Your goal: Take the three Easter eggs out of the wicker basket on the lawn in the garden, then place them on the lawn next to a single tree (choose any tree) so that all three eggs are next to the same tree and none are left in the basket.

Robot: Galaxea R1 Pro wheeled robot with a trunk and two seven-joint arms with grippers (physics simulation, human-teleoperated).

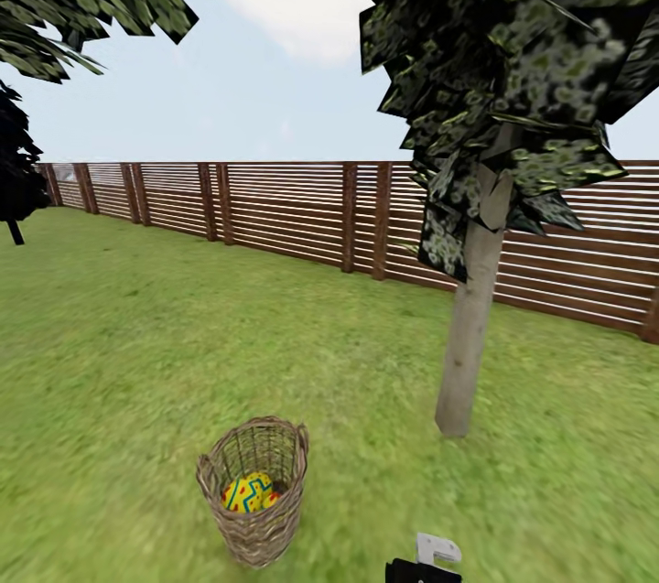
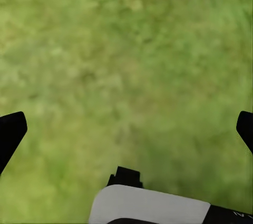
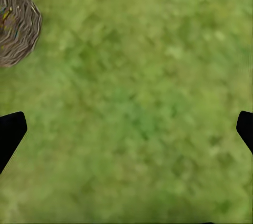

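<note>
Both sets of jaws stand wide apart and hold nothing. In the left wrist view the left gripper (image 2: 126, 129) shows as two dark fingertips at the far edges of the frame, with bare grass between them; the right gripper (image 3: 126, 129) looks the same in its own view — spread, empty, pointed down at the lawn (image 1: 137, 354). That suits arms carried low and ready before any reach.

The wicker basket (image 1: 256, 496) stands upright in the lower left-centre of the head view, and its woven side also shows at the upper left edge of the right wrist view. Inside lies at least one yellow painted egg (image 1: 245, 492), with a bit of red beside it that may be a second; how many eggs there are cannot be told from here.

The tree (image 1: 469, 327), pale-trunked, rises right of centre, near the basket but apart from it — a handy drop spot, in my judgement. Behind runs the slatted fence (image 1: 275, 208).
</note>
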